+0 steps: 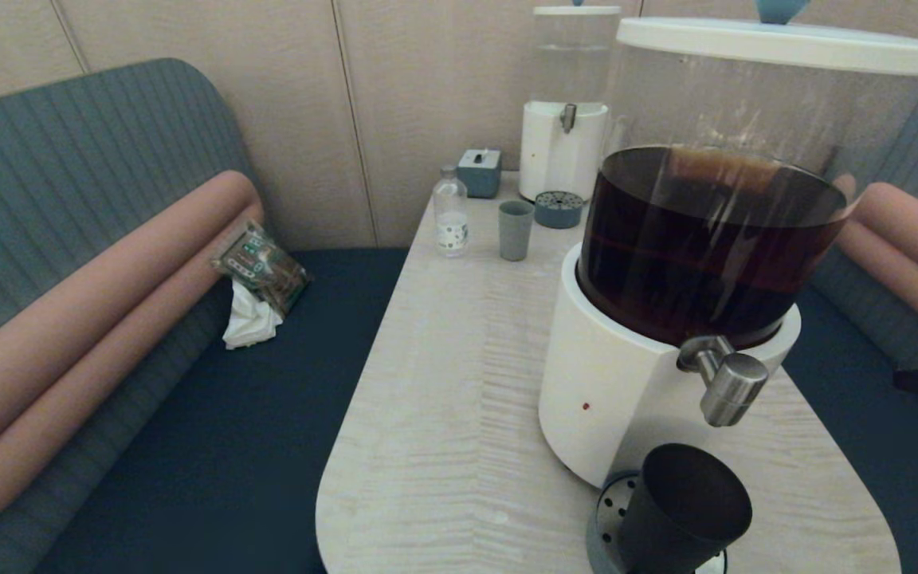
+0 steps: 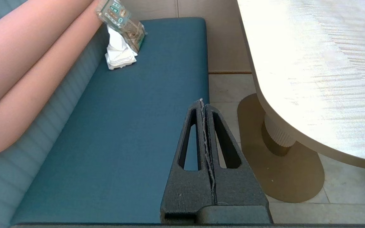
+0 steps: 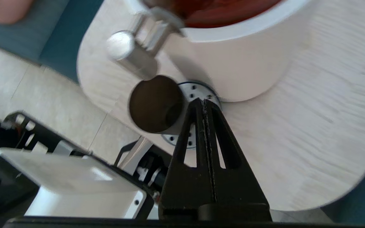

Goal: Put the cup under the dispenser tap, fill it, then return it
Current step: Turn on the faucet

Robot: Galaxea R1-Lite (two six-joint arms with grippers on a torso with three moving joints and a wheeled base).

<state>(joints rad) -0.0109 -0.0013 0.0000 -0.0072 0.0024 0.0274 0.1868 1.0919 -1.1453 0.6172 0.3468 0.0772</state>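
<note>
Black cup (image 1: 686,510) sits on the round perforated drip tray (image 1: 609,510) below the steel tap (image 1: 726,385), empty as far as shows, near the table's (image 1: 459,383) front edge. Right gripper (image 3: 204,102) hangs just beside it, fingers pressed together, holding nothing; left gripper (image 2: 202,102) idles clenched over the bench. Judgement: press the tap squarely, avoiding the cup.

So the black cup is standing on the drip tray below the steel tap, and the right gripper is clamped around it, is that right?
Not quite. The cup does stand on the drip tray below the tap, but the right wrist view shows the right gripper shut beside it, holding nothing.
</note>
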